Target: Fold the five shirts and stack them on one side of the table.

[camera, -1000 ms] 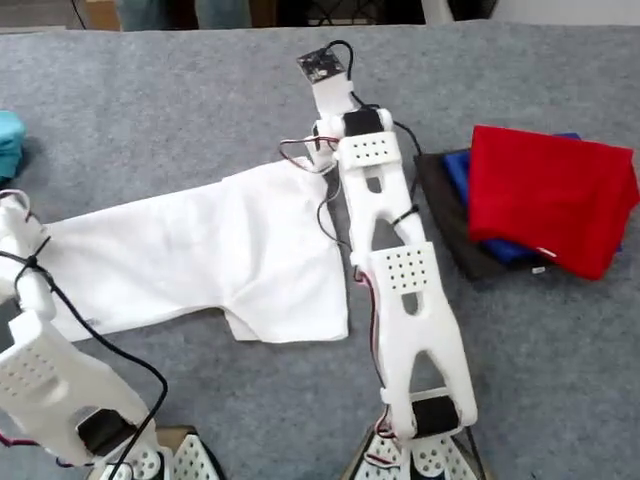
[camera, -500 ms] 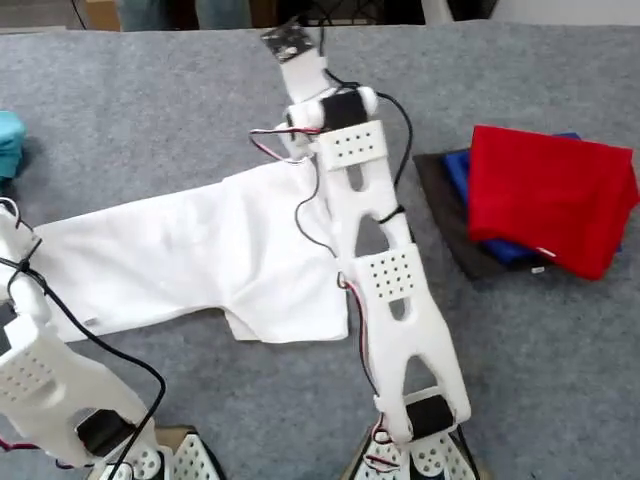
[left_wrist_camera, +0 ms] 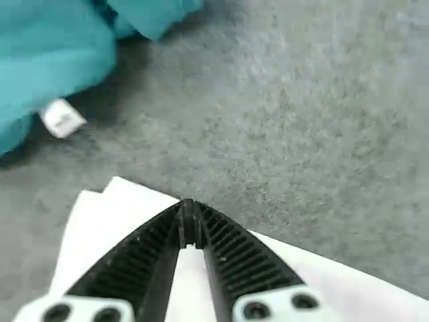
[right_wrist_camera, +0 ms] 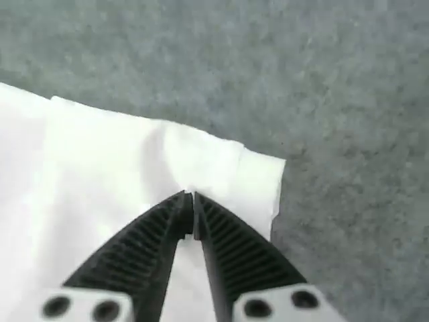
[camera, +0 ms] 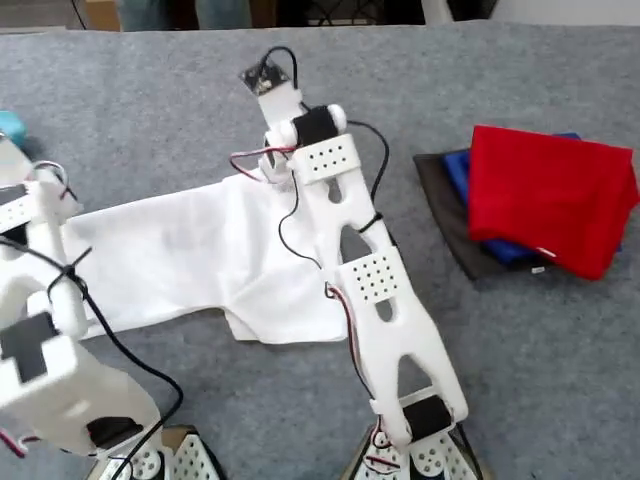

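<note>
A white shirt (camera: 180,260) lies spread across the left half of the grey table. My right gripper (right_wrist_camera: 188,215) is shut just above the shirt's far edge near a corner (right_wrist_camera: 261,181); in the high view it sits at the shirt's top edge (camera: 262,168). My left gripper (left_wrist_camera: 186,225) is shut just above the white shirt (left_wrist_camera: 94,228) at its left end, close to a teal shirt (left_wrist_camera: 47,54). The left arm (camera: 40,330) stands over the table's left edge. Folded shirts are stacked at the right, with a red shirt (camera: 550,195) on top.
Under the red shirt lie a blue one (camera: 458,170) and a dark one (camera: 450,235). The teal shirt (camera: 10,128) pokes in at the far left edge. Bare grey table (camera: 520,360) stretches along the back and in the front right.
The right arm has swung left along the far side. The left arm has risen and shifted farther from the front edge at the shirt's left end.
</note>
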